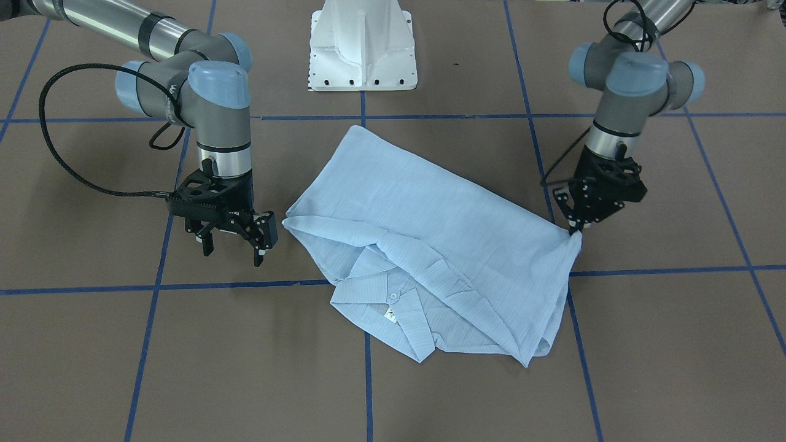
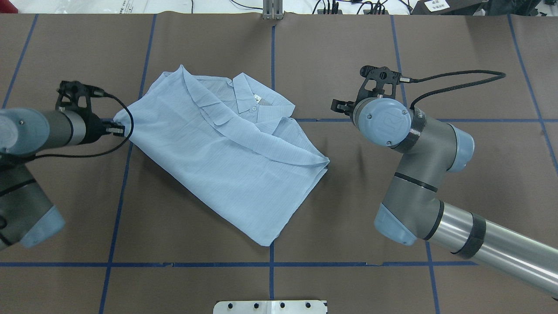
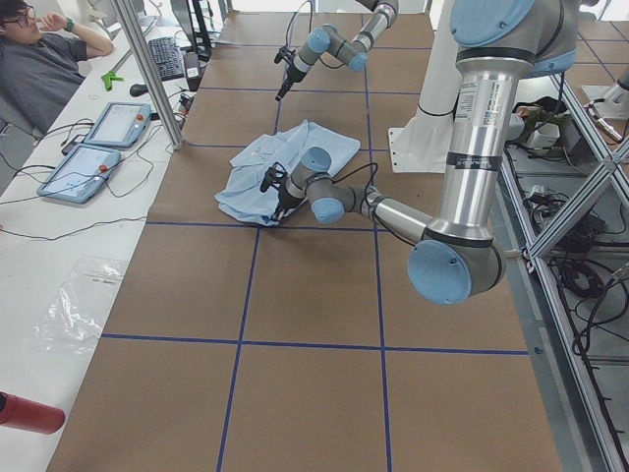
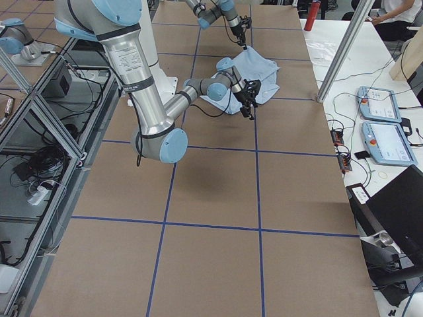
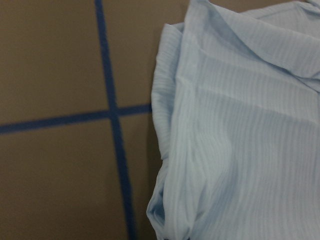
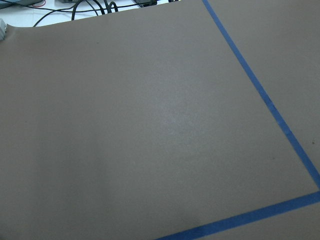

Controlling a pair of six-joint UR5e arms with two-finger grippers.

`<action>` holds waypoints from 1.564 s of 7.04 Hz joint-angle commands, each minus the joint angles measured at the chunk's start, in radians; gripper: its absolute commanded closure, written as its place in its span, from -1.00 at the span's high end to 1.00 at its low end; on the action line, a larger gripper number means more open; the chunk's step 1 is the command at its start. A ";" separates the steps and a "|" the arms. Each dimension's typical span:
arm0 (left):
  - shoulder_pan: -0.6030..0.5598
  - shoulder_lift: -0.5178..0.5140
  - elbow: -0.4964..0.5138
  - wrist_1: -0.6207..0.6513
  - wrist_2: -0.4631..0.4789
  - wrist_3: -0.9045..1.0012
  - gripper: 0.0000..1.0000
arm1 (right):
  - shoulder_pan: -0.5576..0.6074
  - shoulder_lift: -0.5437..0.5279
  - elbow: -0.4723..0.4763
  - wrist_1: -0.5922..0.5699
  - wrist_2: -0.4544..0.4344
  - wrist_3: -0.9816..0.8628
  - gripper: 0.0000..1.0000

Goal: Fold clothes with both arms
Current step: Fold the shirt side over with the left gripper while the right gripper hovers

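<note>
Softly crinkled, the thin striped shirt (image 1: 442,215) lies roughly rectangular.

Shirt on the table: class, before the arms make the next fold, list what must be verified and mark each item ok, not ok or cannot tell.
1. Left claw grips a corner of the shirt: ok, its fingers are closed on the corner.
2. Right claw grips the shirt: not ok, it is open beside the shirt's edge, apart from the cloth.
3. Collar faces up: ok.
4. Sleeves tucked inside: cannot tell, the folded layers hide them.
5. Cloth lies smooth: not ok, folds bunch beside the collar.
</note>
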 commanded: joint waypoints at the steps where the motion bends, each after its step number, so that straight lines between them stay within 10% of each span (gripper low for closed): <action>1: -0.111 -0.321 0.383 -0.015 0.027 0.039 -1.00 | -0.005 0.004 0.003 0.001 0.000 0.006 1.00; 5: -0.134 -0.695 0.774 -0.095 0.046 -0.047 -1.00 | -0.031 0.020 0.043 0.000 0.000 0.018 1.00; 6: -0.137 -0.688 0.774 -0.099 0.044 -0.021 0.23 | -0.037 0.026 0.043 0.000 0.000 0.027 1.00; 7: -0.151 -0.669 0.761 -0.104 0.044 0.064 0.99 | -0.042 0.041 0.042 0.000 0.000 0.038 1.00; 11: -0.248 -0.421 0.474 -0.107 -0.168 0.290 1.00 | -0.078 0.254 -0.126 -0.020 -0.003 0.180 1.00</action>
